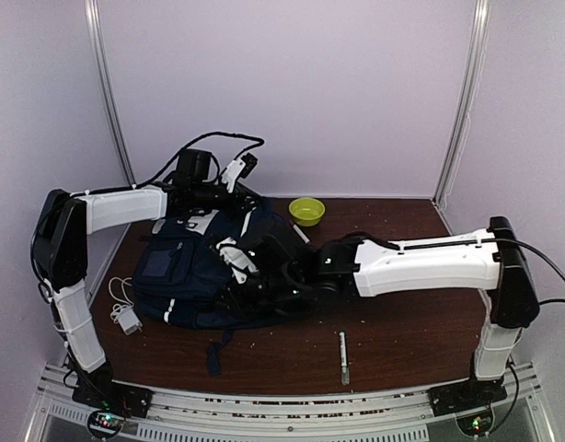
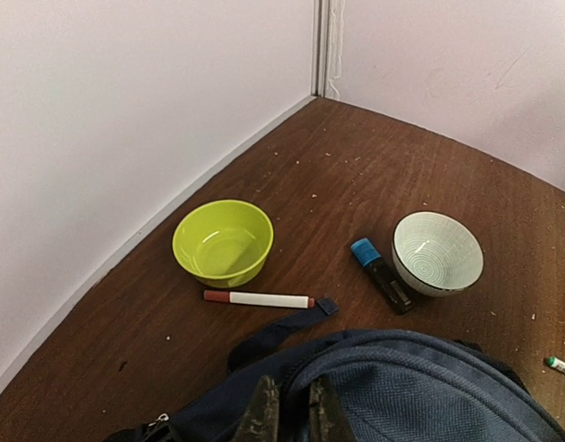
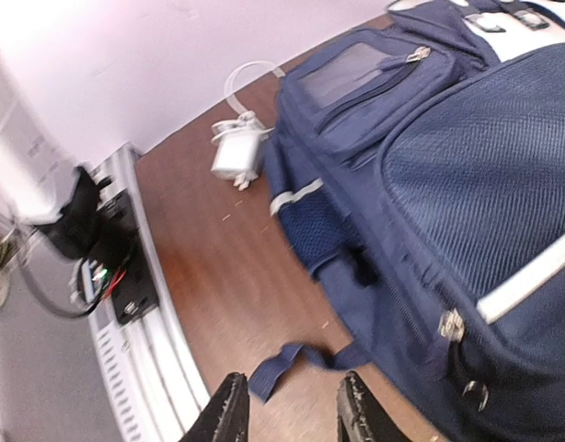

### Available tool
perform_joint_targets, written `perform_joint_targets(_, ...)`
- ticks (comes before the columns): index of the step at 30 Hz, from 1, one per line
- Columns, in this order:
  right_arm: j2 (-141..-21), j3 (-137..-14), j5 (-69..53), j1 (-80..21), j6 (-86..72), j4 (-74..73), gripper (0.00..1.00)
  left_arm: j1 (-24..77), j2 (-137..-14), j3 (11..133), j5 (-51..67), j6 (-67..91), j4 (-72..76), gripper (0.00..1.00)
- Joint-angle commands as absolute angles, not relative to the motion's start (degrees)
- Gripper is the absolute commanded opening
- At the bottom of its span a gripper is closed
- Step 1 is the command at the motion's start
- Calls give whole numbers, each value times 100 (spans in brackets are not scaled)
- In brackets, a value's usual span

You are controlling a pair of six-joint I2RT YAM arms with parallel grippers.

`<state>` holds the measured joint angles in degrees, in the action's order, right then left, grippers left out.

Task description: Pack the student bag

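Table [image 1: 402,341] speckled brown under student bag [image 1: 186,267]; pale walls [image 1: 356,92]

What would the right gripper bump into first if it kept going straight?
Probably the loose blue strap of the student bag, lying on the table just ahead of the right gripper; depth is unclear.

No readable text, brand, number or sign on the student bag [image 1: 186,276] or elsewhere.
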<state>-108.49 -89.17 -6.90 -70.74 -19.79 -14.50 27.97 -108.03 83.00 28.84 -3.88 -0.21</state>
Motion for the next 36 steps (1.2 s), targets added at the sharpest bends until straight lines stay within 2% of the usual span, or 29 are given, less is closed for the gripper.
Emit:
perform_joint_targets(1, -9765, -8170, -1088, -7079, -1925, -771, 38, 2729, -10239, 8120, 3206, -927, 901, 0)
perform_joint_targets(4, -9066, -7556, -1086, -7020, -1905, -659, 39, 2726, -10188, 8041, 3492, -1090, 867, 0)
perform_joint_targets(5, -8869, -7395, -1034, -6946, -1944, -699, 40, 2725, -10180, 8061, 3486, -1102, 846, 3)
perform_joint_targets(6, -8718, -7271, -961, -6829, -2014, -784, 40, 2727, -10182, 8100, 3420, -1111, 803, 17)
perform_joint_targets(8, -8493, -7129, -802, -6500, -2203, -1063, 40, 2725, -10167, 8207, 3272, -1149, 665, 53)
perform_joint_targets(9, -8433, -7060, -804, -6308, -2312, -1173, 39, 2728, -10130, 8243, 3165, -1166, 614, 62)
perform_joint_targets(11, -8363, -6916, -884, -5872, -2542, -1239, 39, 2752, -9965, 8233, 2853, -1169, 597, 71)
perform_joint_targets(16, -8555, -6844, -1308, -4890, -3096, -1131, 39, 3307, -9271, 8354, 1168, -1528, -376, 79)
perform_joint_targets(19, -8921, -6945, -1731, -4584, -3395, -890, 47, 3883, -9054, 8473, -83, -1211, -1686, 84)
perform_joint_targets(20, -9048, -6994, -1949, -4517, -3477, -769, 49, 4087, -9007, 8407, -449, -1080, -1907, 94)
perform_joint_targets(21, -9173, -7034, -2130, -4472, -3543, -638, 51, 4289, -8922, 8277, -846, -933, -2132, 97)
perform_joint_targets(26, -9914, -7516, -2520, -4448, -3576, -423, 69, 5058, -8944, 7846, -2085, -298, -2539, 98)
perform_joint_targets(30, -10421, -7678, -2579, -4441, -3776, -235, 68, 5261, -9294, 8079, -2662, 30, -3001, 98)
perform_joint_targets(36, -10739, -7533, -2596, -4441, -4174, 269, 62, 5439, -9693, 8113, -2526, 87, -2994, 98)
